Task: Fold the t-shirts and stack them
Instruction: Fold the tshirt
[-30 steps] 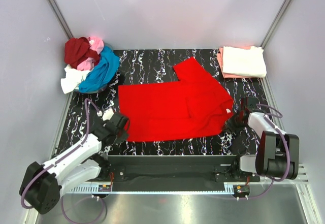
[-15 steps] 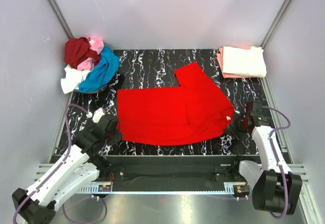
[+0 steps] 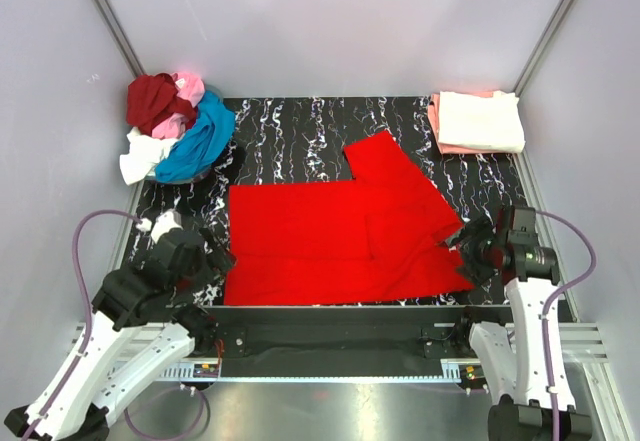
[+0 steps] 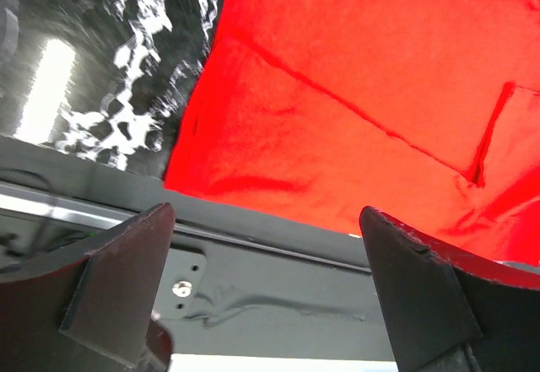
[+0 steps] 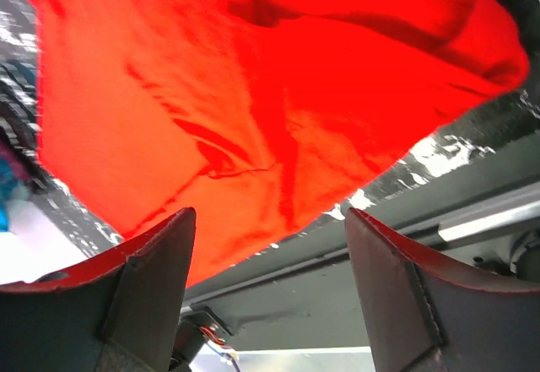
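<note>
Cloth is lying flat on the surface (image 3: pixel 290 126) — the bright red t-shirt (image 3: pixel 330 236), its hem reaching the near edge and one sleeve pointing to the far side. The left fingers (image 4: pixel 126 279) and the right fingers (image 5: pixel 405 279) are standing spread, pinching nothing, hovering by its near corners. Closing too shallow is risking one layer slipping free — or the hem dragging off the edge.
</note>
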